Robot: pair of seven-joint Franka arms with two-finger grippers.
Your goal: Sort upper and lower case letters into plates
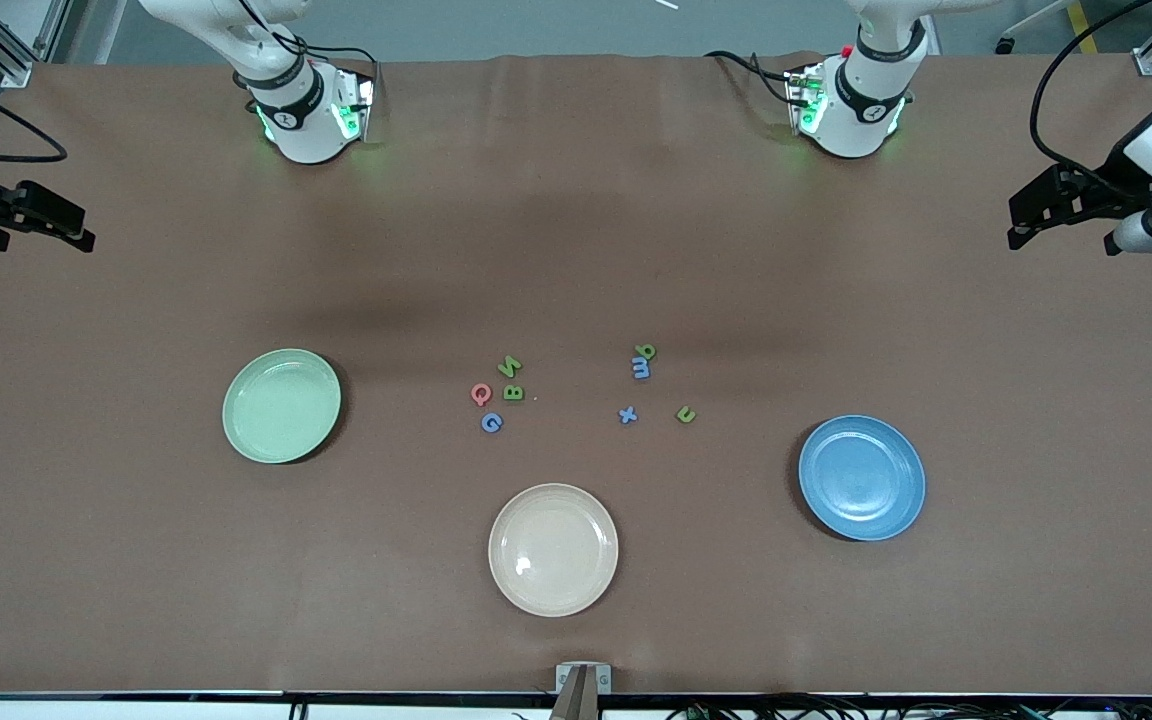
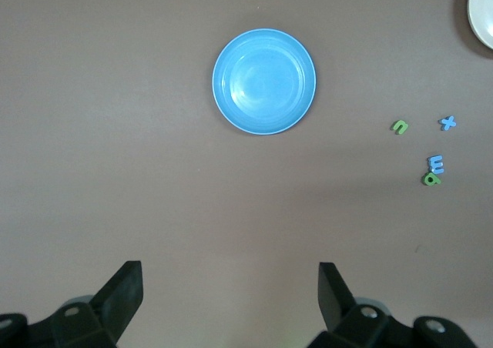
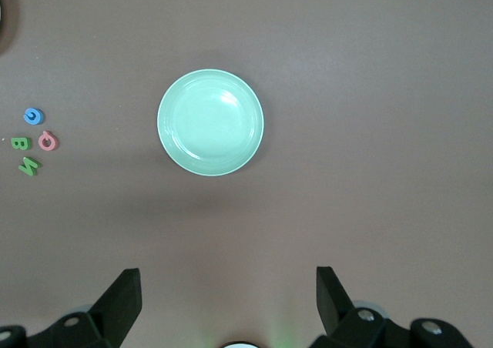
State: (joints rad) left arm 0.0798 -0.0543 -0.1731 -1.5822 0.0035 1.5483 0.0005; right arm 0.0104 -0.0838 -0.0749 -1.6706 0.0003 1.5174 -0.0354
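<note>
Capitals lie mid-table in one cluster: green N (image 1: pixel 509 366), green B (image 1: pixel 513 393), pink Q (image 1: pixel 481 394), blue G (image 1: pixel 491 423). Toward the left arm's end lie the lowercase ones: a green letter (image 1: pixel 646 351) touching blue m (image 1: pixel 640 369), blue x (image 1: pixel 627 415), green n (image 1: pixel 686 414). The mint plate (image 1: pixel 281 405) and blue plate (image 1: pixel 861 477) hold nothing. My right gripper (image 1: pixel 84 226) hangs open over the right arm's end of the table, looking down on the mint plate (image 3: pixel 210 122). My left gripper (image 1: pixel 1016 225) hangs open over the left arm's end, above the blue plate (image 2: pixel 264 81).
A cream plate (image 1: pixel 553 549) with nothing on it sits nearest the front camera, midway between the two coloured plates. Brown cloth covers the whole table. Both arm bases stand along the table's back edge.
</note>
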